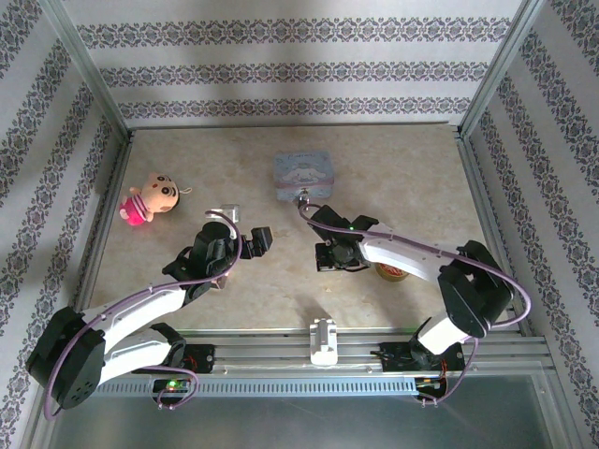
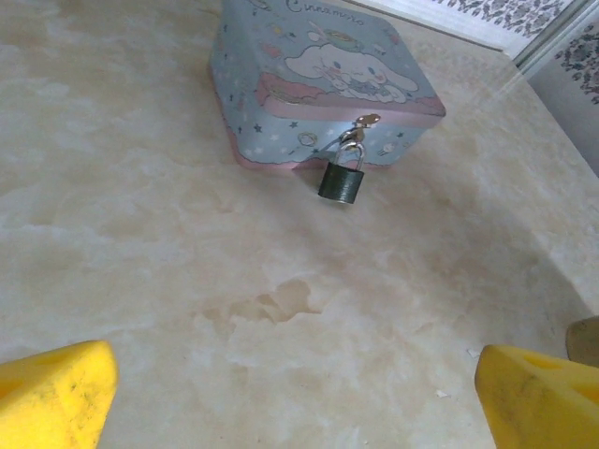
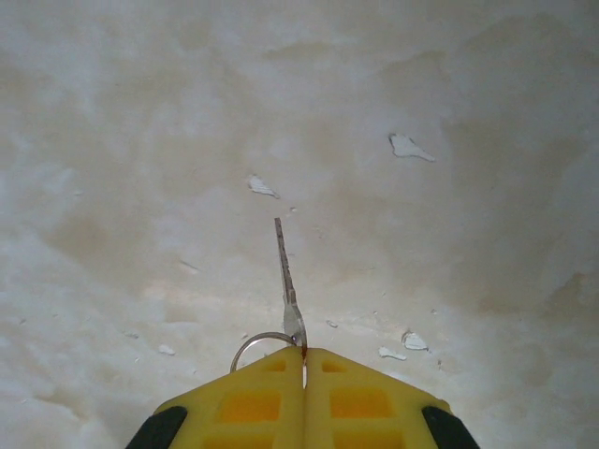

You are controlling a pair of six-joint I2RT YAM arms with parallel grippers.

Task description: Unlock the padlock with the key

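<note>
The padlock (image 2: 342,180) is small and dark grey. It hangs by its shackle from the clasp of a pale-blue cartoon tin (image 2: 318,75) at the back middle of the table, the padlock (image 1: 301,197) at the tin's (image 1: 304,171) front edge. My left gripper (image 2: 295,393) is open, its yellow fingertips (image 2: 56,393) wide apart over bare table, well short of the padlock. My right gripper (image 3: 304,354) is shut on the head of the thin silver key (image 3: 286,271). The blade points down just above the table, and a small ring (image 3: 255,344) hangs beside it. The right gripper (image 1: 326,254) hovers in front of the tin.
A pink-and-yellow doll (image 1: 150,198) lies at the left. A white plastic block (image 1: 325,339) sits on the front rail. A brown round object (image 1: 391,271) sits under the right arm. Metal frame posts and patterned walls close in the table. Small white flecks (image 3: 410,146) dot the surface.
</note>
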